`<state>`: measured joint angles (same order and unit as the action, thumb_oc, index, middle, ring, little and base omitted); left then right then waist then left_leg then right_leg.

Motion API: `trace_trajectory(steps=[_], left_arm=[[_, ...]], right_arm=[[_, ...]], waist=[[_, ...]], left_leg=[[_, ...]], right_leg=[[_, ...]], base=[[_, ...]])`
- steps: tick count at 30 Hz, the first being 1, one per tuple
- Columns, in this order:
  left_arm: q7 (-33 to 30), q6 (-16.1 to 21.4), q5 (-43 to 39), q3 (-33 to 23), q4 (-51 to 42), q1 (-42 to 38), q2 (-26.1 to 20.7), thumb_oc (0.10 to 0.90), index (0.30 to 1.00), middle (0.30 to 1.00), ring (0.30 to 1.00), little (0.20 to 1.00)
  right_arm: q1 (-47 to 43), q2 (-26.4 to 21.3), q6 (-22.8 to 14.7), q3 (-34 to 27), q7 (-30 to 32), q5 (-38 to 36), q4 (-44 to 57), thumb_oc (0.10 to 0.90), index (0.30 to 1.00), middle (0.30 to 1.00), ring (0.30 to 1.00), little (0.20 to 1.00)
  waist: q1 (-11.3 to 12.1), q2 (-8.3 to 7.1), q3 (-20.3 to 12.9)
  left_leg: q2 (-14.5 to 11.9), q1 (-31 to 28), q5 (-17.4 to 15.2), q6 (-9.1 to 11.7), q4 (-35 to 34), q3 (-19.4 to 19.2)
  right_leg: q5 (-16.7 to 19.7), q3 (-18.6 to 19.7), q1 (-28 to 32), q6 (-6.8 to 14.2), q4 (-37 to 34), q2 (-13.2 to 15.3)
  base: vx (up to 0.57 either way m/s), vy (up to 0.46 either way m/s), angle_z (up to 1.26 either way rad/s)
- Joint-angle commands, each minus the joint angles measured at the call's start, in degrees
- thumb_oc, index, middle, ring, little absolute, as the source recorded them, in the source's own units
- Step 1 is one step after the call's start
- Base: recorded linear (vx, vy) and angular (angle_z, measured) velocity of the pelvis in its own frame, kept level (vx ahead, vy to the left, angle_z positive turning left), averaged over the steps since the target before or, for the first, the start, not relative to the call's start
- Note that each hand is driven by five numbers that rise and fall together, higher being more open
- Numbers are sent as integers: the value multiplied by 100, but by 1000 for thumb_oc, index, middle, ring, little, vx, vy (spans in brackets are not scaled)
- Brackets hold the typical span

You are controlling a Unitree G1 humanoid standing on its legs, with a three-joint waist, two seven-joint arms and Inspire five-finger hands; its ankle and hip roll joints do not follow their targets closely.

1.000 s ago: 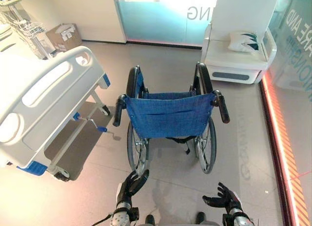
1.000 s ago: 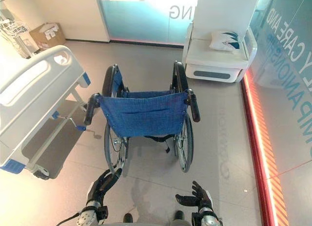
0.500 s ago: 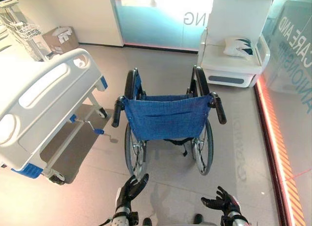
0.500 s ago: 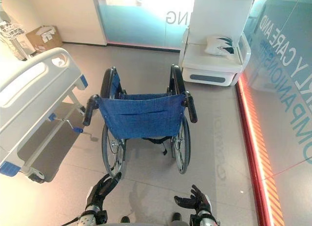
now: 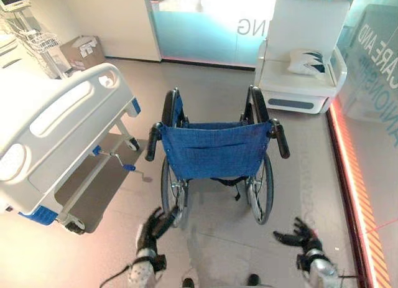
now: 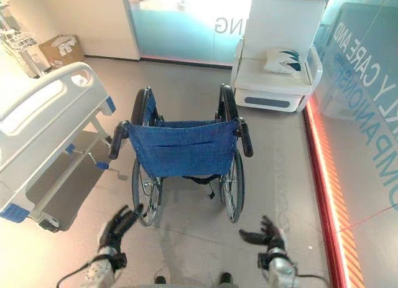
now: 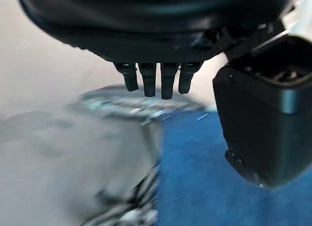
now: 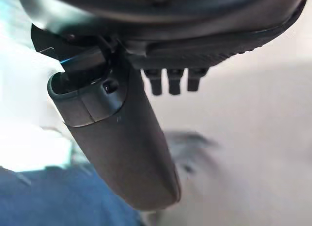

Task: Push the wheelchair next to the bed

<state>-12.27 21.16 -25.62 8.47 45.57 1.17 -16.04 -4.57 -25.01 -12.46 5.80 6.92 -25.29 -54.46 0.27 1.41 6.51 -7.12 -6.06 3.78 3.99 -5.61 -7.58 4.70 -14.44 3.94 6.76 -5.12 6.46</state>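
Left eye view: with left hand (image 5: 153, 226) and right hand (image 5: 304, 237) open, empty, behind the wheelchair (image 5: 214, 150), take both push handles (image 5: 152, 144) evenly before steering toward the bed (image 5: 56, 123).

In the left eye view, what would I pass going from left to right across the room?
bed → wheelchair → white armchair → orange floor strip

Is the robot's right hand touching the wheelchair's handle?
Apart. The left eye view shows the open right hand low down, with bare floor between it and the wheelchair's right push handle.
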Motion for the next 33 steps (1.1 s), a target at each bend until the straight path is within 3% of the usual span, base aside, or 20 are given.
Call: trace_trajectory(steps=[1, 4, 11, 16, 21, 26, 30, 33], left_arm=[[-466, 333, -292, -162, -143, -976, -585, 800, 900, 900, 900, 900], [-738, 302, -373, -340, -324, -1343, -944, 800, 900, 900, 900, 900], [-1529, 127, -393, -179, -581, -2228, -1525, 800, 900, 900, 900, 900], [-1840, 110, -468, -250, -840, -2629, -1781, 800, 900, 900, 900, 900], [-1511, 385, -711, -336, -1438, -2818, -1804, 800, 900, 900, 900, 900], [-907, 655, -499, -371, -2531, -2619, -1657, 800, 900, 900, 900, 900], [-488, 620, -293, -296, -2963, -2570, -1644, 800, 900, 900, 900, 900], [-147, 475, -225, -217, -3165, -2533, -1710, 800, 900, 900, 900, 900]], right_arm=[[-949, -550, -366, -319, 331, -279, 448, 800, 900, 900, 900, 900], [-1380, -834, -211, -326, 670, -404, 654, 800, 900, 900, 900, 900], [-2314, -1199, -62, -75, 1597, -568, 1333, 800, 900, 900, 900, 900], [-2707, -1412, -194, 82, 1900, -538, 1798, 800, 900, 900, 900, 900], [-2905, -1445, -365, 116, 1926, -518, 2430, 800, 900, 900, 900, 900], [-2650, -1183, -584, -67, 2079, -254, 3288, 800, 900, 900, 900, 900], [-2551, -1028, -616, -149, 1972, -181, 3666, 800, 900, 900, 900, 900], [-2459, -992, -363, -159, 1604, -175, 3797, 800, 900, 900, 900, 900]], waist=[[106, -92, 65], [103, -97, 37], [61, -96, 22], [49, -89, 36], [59, -92, 36], [66, -89, 11], [61, -83, 0], [52, -81, 1]], left_leg=[[154, -3, -475, -158, 125, -22], [166, -22, -473, -145, 119, -13], [214, 50, -439, -113, 93, 25], [218, 135, -405, -90, 99, 26], [236, 154, -413, -85, 105, 38], [255, 138, -440, -94, 93, 74], [275, 118, -462, -100, 80, 75], [285, 113, -471, -105, 85, 68]], right_leg=[[-655, 2, 28, -24, 527, 128], [-652, -22, 67, -30, 492, 135], [-623, -41, 74, -22, 395, 139], [-617, -49, 22, -39, 381, 139], [-628, -77, 44, -49, 356, 144], [-647, -74, 85, -62, 330, 137], [-650, -53, 106, -58, 306, 125], [-650, -36, 99, -46, 314, 120]], base=[[51, 12, 0], [46, 19, 0], [17, 13, 5], [-32, 15, 2], [0, 0, 0], [0, 0, 0], [0, 0, 0], [0, 0, 0]])
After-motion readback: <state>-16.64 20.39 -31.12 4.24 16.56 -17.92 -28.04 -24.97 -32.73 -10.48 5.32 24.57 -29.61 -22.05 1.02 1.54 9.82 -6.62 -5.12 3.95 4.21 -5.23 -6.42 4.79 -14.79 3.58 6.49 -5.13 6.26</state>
